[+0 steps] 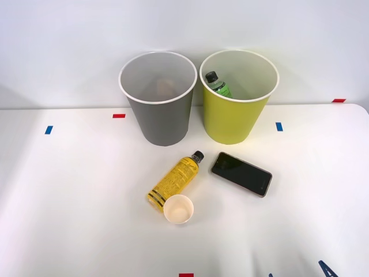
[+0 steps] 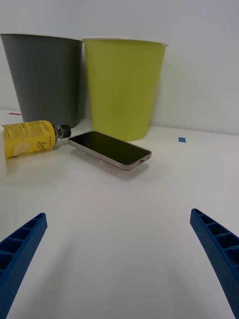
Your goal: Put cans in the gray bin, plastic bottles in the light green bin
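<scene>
Fingers: the right gripper (image 2: 119, 259) is standing wide open, holding nothing.
Bottle: the yellow bottle (image 2: 30, 138) is lying on its side well ahead of the fingers, off toward one finger's side; its long axis is running across their line, cap toward the phone (image 2: 110, 149).
Green bin (image 2: 123, 87): standing upright beyond the phone, already holding the clear bottle (image 1: 218, 85).
Arm: hanging low, facing forward over the table (image 2: 124, 214).

White table (image 1: 69, 202) with bins (image 1: 158, 95), yellow bottle (image 1: 174, 181), cup (image 1: 178, 209), phone (image 1: 241, 173)

Yellow bottle (image 1: 174, 183) lies before gray bin (image 1: 158, 115); green-labelled bottle (image 1: 218, 84) (upright-ish) inside light green bin (image 1: 233, 118)
</scene>
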You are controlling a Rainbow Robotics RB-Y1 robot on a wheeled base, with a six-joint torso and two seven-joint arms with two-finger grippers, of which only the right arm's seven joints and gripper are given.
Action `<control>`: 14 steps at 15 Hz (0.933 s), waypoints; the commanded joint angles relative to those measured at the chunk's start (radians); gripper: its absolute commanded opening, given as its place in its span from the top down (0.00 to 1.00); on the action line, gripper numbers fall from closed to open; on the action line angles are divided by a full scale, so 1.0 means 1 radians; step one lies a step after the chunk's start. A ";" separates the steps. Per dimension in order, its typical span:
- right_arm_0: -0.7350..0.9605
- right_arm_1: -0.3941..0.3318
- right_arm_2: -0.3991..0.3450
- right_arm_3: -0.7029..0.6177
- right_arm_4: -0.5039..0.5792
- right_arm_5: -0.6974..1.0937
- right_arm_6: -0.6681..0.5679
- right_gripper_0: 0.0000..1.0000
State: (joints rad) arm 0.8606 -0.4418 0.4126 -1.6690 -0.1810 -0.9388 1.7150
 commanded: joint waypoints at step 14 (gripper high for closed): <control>0.000 0.000 0.000 0.000 0.000 0.000 0.000 0.00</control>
State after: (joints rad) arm 0.8606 -0.4418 0.4126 -1.6690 -0.1810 -0.9388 1.7150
